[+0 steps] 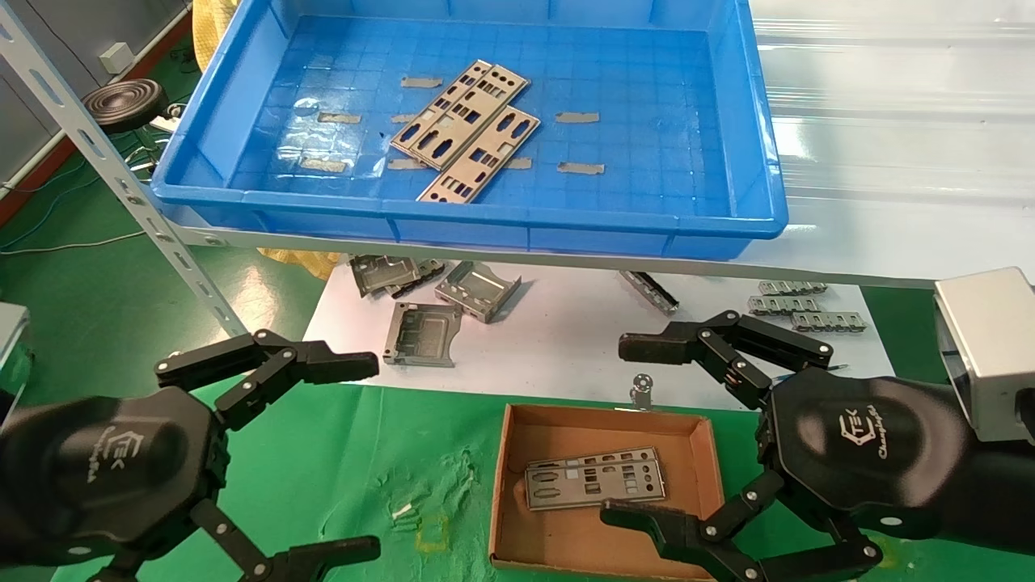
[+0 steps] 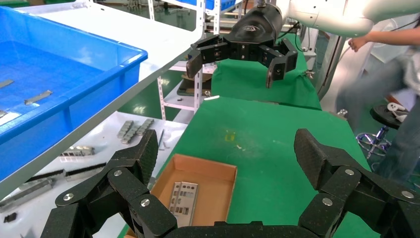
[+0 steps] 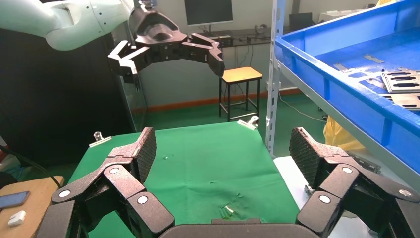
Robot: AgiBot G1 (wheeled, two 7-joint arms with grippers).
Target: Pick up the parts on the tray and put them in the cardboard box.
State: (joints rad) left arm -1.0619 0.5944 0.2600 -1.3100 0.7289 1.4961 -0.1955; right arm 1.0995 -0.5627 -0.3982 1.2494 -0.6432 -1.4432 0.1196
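Note:
Three punched grey metal plates (image 1: 465,129) lie overlapping in the middle of the blue tray (image 1: 760,218) on the upper shelf. The cardboard box (image 1: 711,453) sits on the green cloth below, with plates (image 1: 594,477) lying flat in it; it also shows in the left wrist view (image 2: 218,183) with the plates (image 2: 182,201). My left gripper (image 1: 368,457) is open and empty, low at the left, left of the box. My right gripper (image 1: 635,428) is open and empty, at the box's right side, its lower finger over the box's near edge.
Folded grey brackets (image 1: 441,311) and ridged clip strips (image 1: 800,307) lie on the white sheet under the shelf. A slanted metal shelf post (image 1: 121,178) stands at the left. A person (image 2: 396,84) stands beyond the table in the left wrist view.

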